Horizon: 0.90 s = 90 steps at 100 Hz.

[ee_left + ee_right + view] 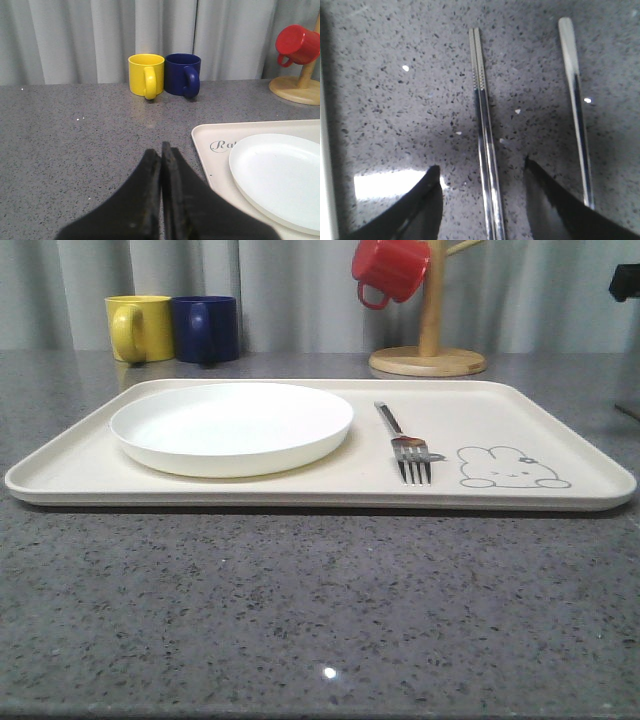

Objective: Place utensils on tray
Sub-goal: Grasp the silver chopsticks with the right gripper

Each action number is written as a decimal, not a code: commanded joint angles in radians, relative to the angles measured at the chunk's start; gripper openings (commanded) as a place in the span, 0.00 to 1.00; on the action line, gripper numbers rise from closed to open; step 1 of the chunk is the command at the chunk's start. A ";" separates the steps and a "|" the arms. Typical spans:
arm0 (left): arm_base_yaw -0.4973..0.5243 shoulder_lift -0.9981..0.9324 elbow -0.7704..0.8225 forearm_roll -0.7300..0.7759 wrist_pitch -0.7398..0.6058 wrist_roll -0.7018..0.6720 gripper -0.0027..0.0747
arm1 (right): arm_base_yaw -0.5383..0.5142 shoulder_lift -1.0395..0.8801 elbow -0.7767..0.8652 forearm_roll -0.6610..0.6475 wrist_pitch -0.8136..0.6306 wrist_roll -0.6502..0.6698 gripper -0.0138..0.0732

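I hover my spread right gripper (482,170) astride the chopsticks (484,135); I should descend centred, spoon (577,100) at 3 o'clock, then pinch both

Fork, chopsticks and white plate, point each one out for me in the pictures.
fork (410,447), front view, on the neck just above the tines.
chopsticks (484,130), right wrist view, on the middle of the paired shafts.
white plate (230,423), front view, on the flat centre of the dish.
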 commanded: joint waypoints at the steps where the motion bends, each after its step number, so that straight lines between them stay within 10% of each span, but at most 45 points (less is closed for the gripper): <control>1: 0.003 0.004 -0.027 -0.009 -0.078 -0.004 0.01 | -0.006 -0.013 -0.027 -0.002 -0.042 -0.018 0.60; 52: 0.003 0.004 -0.027 -0.009 -0.078 -0.004 0.01 | -0.006 0.073 -0.027 0.003 -0.042 -0.019 0.59; 90: 0.003 0.004 -0.027 -0.009 -0.078 -0.004 0.01 | -0.006 0.069 -0.031 0.009 -0.042 0.005 0.18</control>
